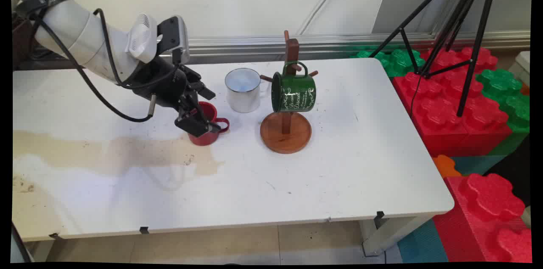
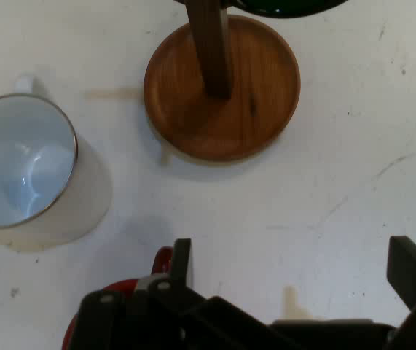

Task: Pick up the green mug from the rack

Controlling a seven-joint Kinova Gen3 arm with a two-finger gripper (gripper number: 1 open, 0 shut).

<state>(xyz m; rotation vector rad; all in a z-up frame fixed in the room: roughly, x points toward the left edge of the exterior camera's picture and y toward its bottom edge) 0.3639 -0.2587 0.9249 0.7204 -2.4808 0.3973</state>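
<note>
My black gripper (image 1: 202, 110) is low over a small red mug (image 1: 206, 133) that stands on the white table (image 1: 339, 167), its handle pointing right. The fingers are open and wide apart. In the hand view the left finger (image 2: 182, 257) sits right at the red mug's (image 2: 162, 259) edge, while the right finger (image 2: 410, 268) is over bare table. Most of the mug is hidden under the gripper's linkage. I cannot tell whether a finger touches it.
A white enamel mug (image 1: 242, 90) (image 2: 25, 175) stands just right of the red one. Further right is a wooden mug tree (image 1: 286, 131) (image 2: 222, 87) with a green mug (image 1: 293, 92) hanging on a peg. A tripod (image 1: 462, 40) and big toy bricks (image 1: 458, 112) lie beyond the table's right edge.
</note>
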